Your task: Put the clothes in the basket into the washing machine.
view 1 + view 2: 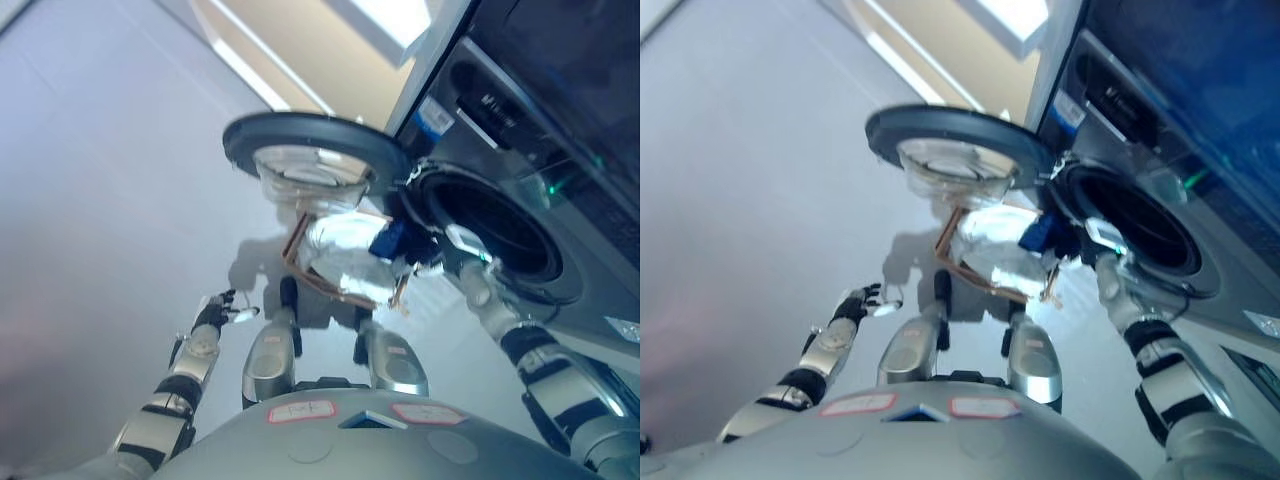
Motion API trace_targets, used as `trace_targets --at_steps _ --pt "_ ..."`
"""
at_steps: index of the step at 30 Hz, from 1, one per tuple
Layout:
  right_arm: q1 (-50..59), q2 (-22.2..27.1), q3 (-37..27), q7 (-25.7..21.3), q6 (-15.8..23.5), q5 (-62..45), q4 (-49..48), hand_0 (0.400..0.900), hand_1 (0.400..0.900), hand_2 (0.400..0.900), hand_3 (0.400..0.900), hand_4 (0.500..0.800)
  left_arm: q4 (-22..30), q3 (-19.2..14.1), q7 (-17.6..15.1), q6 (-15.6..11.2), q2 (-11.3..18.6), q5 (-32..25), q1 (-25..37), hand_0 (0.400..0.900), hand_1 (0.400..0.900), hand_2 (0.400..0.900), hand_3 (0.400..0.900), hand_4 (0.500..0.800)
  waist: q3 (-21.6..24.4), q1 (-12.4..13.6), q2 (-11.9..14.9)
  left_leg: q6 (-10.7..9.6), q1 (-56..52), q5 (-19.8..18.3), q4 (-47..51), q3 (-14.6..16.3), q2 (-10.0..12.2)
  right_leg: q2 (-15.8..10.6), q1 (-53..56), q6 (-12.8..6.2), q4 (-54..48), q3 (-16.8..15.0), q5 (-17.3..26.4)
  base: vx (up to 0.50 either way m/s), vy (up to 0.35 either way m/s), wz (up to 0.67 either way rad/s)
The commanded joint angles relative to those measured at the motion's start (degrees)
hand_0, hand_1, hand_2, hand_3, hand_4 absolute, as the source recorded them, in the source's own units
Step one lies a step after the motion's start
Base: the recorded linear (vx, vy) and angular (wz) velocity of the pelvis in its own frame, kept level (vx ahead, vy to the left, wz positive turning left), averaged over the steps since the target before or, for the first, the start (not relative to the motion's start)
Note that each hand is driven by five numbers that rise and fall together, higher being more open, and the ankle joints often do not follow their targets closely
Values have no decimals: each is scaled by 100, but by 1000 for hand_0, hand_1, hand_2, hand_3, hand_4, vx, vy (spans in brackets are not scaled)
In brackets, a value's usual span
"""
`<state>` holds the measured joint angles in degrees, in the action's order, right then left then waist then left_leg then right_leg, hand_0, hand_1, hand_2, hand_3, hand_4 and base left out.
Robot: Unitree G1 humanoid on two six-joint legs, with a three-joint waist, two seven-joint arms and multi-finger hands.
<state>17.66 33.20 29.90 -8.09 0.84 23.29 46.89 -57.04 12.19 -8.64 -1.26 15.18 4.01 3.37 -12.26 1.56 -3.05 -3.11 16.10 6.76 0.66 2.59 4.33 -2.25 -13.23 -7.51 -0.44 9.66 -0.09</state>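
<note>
You see the blue garment held up at the lower rim of the washing machine drum opening, just above the basket of pale clothes on the floor below the open round door. Your right hand is clamped on that garment. Your left hand hangs over the floor, well apart, fingers relaxed and spread.

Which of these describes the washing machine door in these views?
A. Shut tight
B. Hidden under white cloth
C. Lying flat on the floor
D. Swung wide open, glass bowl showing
D: the round door stands swung out from the dark drum opening, its glass bowl in plain sight, above the basket of white clothes.
</note>
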Motion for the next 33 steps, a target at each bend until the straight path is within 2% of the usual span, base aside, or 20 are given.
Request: trace_targets --at_steps 1,5,12,13,14,22,24,33 --pt "396 221 290 -104 368 200 -602 900 900 900 900 800 -36 133 -310 -118 372 -238 121 900 900 900 900 800 -179 47 434 216 321 -348 -471 143 -449 -154 -821 279 855 -280 373 -68 -15 13" --pt "774 294 423 -219 440 77 -818 900 900 900 900 800 -119 223 -517 -105 352 -407 503 900 900 900 900 800 -374 11 502 191 1040 -452 -946 125 -424 -228 -1507 293 1299 -190 281 -56 -21 19" --pt "1430 343 426 -760 375 79 -766 900 900 900 900 800 291 310 -874 -184 480 -810 1012 900 900 900 900 800 -550 -85 522 126 2493 -701 -1941 45 -358 -323 -2835 285 2184 -80 136 -53 -22 17" --pt "1528 331 433 -823 367 65 -754 900 900 900 900 800 345 322 -927 -199 501 -842 1086 900 900 900 900 800 -544 -87 505 102 2630 -934 -2125 18 -344 -319 -2984 227 2394 -117 -38 34 -1 4" --pt "1591 322 404 -900 356 49 -717 900 900 900 900 800 391 337 -968 -213 528 -873 1135 900 900 900 900 800 -546 -96 480 101 2829 -963 -2248 20 -330 -337 -3188 225 2539 -122 -66 37 2 3" --pt "2154 422 360 -1523 127 309 -425 900 900 900 900 800 709 165 -1347 -279 717 -1165 1383 900 900 900 900 800 -516 -141 346 111 4186 -1410 -3498 -12 -252 -494 -4531 234 3889 -169 -472 -28 -10 5" --pt "2313 457 362 -1741 44 405 -258 900 900 900 900 800 746 130 -1388 -316 758 -1268 1428 900 900 900 900 800 -490 -129 300 124 4472 -1499 -3780 -39 -265 -500 -4842 265 4201 -181 -588 -12 -19 5" --pt "3077 616 457 -1940 -199 398 320 900 900 900 900 800 1037 36 -1459 -411 902 -1546 1327 900 900 900 900 800 -478 -52 95 159 5505 -1657 -4650 -41 -397 -525 -5908 385 5128 -189 -860 -18 -22 7"
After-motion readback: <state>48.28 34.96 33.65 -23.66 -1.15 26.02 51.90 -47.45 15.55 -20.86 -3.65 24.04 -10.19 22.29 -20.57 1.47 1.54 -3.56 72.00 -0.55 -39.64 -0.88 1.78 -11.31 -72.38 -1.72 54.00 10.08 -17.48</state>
